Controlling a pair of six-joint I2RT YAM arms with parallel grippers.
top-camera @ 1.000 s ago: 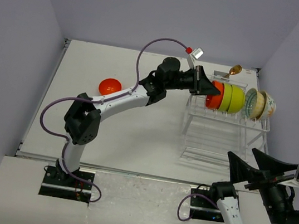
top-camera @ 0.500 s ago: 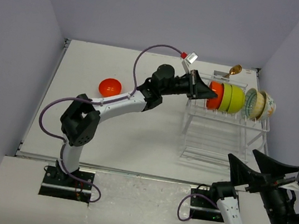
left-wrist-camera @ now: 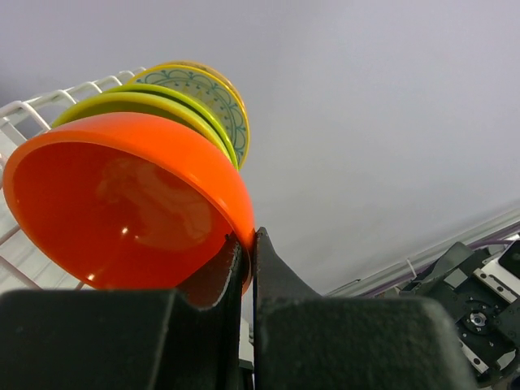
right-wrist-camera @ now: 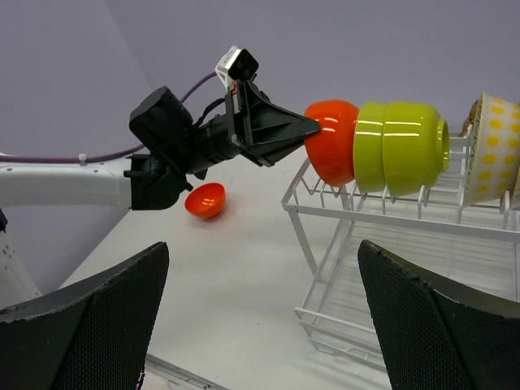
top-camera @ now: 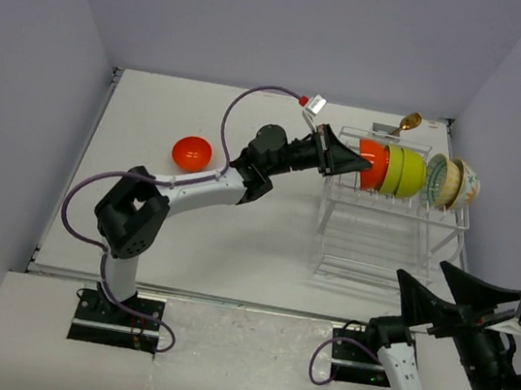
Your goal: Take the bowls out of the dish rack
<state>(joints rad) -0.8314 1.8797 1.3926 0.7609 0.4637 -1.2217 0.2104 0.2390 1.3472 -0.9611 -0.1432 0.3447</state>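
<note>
**Left gripper pinches orange bowl at the rack**

Left gripper (left-wrist-camera: 248, 240) is nearly closed, clamping the rim of the orange-red bowl (left-wrist-camera: 122, 203) at the left end of the row on the dish rack (top-camera: 381, 242) top tier. Can't tell whether the bowl is clear of the wires. Lime-green bowls (top-camera: 403, 171) sit right behind it, then the patterned bowls (top-camera: 451, 182). Second orange bowl (top-camera: 191, 152) lies on the table, well left. Right gripper (right-wrist-camera: 264, 317) is spread wide, holding nothing, near the rack's front.

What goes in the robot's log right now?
left gripper: shut on orange bowl | green bowls: beside it in dish rack | right gripper: open | second orange bowl: on table
</note>
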